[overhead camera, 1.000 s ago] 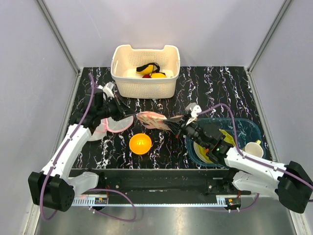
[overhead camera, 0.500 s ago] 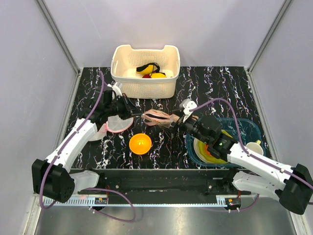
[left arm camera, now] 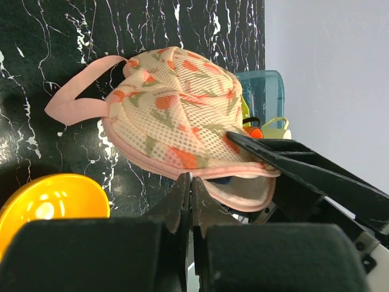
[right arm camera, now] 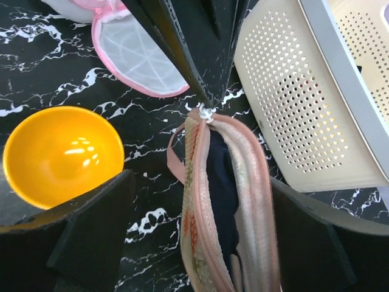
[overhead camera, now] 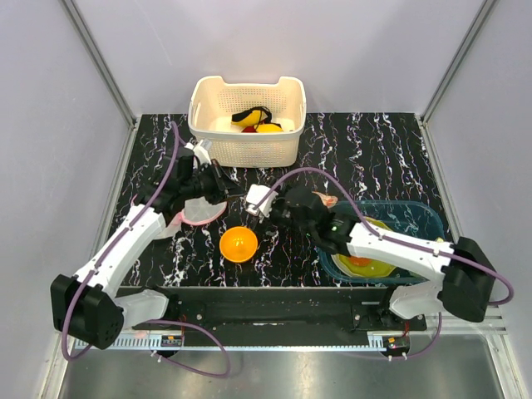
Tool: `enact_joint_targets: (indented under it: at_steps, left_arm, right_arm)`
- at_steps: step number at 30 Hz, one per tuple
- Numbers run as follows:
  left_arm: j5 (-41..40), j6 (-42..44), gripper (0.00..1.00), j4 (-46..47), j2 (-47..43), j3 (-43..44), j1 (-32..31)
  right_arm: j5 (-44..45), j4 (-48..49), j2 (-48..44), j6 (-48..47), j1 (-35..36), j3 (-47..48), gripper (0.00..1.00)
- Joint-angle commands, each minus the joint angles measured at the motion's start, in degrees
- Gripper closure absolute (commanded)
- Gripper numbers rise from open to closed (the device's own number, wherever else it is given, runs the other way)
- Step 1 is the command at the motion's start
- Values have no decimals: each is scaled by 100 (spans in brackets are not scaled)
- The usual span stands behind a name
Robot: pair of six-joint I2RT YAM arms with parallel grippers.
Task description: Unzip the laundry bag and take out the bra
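Left gripper: my fingers are pressed together on the zip pull at one end of the floral, pink-edged bag, which is between the bowl and the basket. Right gripper: my jaws are spread wide, straddling the bag, one finger along its side. Bra: dark navy, inside the bag, showing through the gaping zip opening; the part deeper in is hidden.
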Motion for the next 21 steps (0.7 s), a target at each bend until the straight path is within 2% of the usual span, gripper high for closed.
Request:
enact_joint_targets:
  at_steps: [1,2,3,4,6,10,15,18,21]
  left_arm:
    - [-40,-78,100,321,-216,218,-1]
    - [-32,-78,100,303,-233,218,-1]
    - [-40,-52,100,295,-251,218,-1]
    - [-58,-26,100,251,-260,235,-1]
    - [3,1,100,216,-269,244,52]
    - [337,-35,100,242,-348,244,420]
    - [539,167,100,13,-436,411,1018]
    - [627,220,100,-57,-462,438,1221]
    - [698,238,100,-66,-471,306,1326]
  right_arm:
    - [479,152,391,-559,51,573,27]
    - [541,161,427,-515,60,627,50]
    - [550,170,454,-471,69,662,91]
    - [550,248,402,-436,69,662,100]
    - [472,415,253,-331,69,566,100]
    - [-238,1625,-589,-58,69,-74,100]
    - [-680,2717,-1171,643,69,-374,100]
    - [-681,3525,-1400,1144,43,-673,100]
    - [-216,4299,-1523,1593,25,-1147,100]
